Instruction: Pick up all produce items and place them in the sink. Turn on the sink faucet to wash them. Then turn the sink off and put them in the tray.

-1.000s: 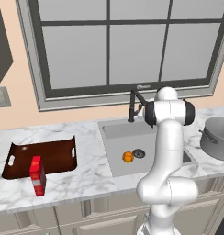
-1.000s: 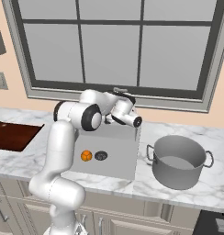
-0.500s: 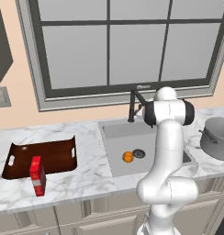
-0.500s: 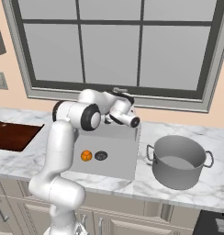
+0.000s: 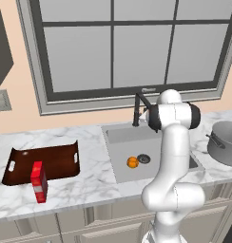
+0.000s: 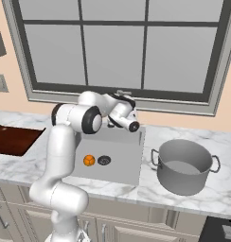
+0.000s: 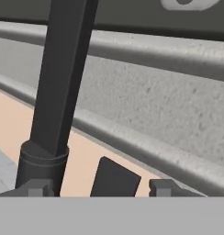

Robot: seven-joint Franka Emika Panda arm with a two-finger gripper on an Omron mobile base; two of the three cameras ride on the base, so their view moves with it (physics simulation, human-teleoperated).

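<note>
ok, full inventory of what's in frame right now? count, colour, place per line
orange fruit: 1, bright orange, on the sink floor beside the drain
sink: 1, grey, recessed in the counter under the window
drain: 1, dark, round, in the sink floor
sink faucet: 1, black, at the sink's back edge
tray: 1, reddish-brown, on the counter left of the sink
box: 1, red with white label, upright at the tray's front edge
pot: 1, grey, on the counter right of the sink
counter: 1, white marble
window: 1, grey frame, behind the sink
gripper: 1, dark fingertips, close by the faucet's base, jaws apart
</note>
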